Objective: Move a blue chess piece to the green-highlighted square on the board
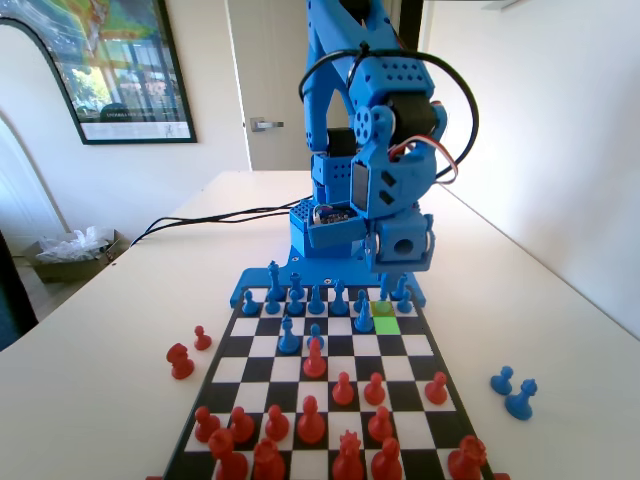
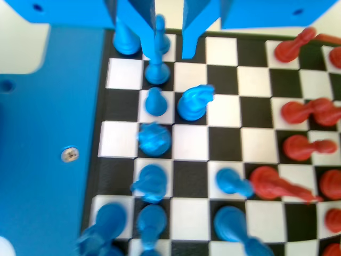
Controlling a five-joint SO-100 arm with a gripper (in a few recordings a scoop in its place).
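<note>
The blue arm stands at the far end of the board [image 1: 330,380] in the fixed view, folded forward and down so that its wrist block hangs low over the board's far right corner, above the back rows of blue pieces. In the wrist view the pincer [image 2: 169,40] hangs from the top edge with its two jaws spread apart and nothing between them; they flank a white square near the board's edge by the robot base, and a blue pawn [image 2: 155,69] stands just beside the left jaw.

The green-highlighted square [image 1: 386,324] lies near the far right corner of the board in the fixed view, in the third row from the far edge, and a blue chess piece [image 1: 365,318] stands just left of it, touching or close to its edge; the square itself is bare. Red pieces [image 1: 311,420] crowd the near end of the board. Two blue pieces [image 1: 512,390] stand off the board on the desk [image 1: 560,330], towards its right edge.
</note>
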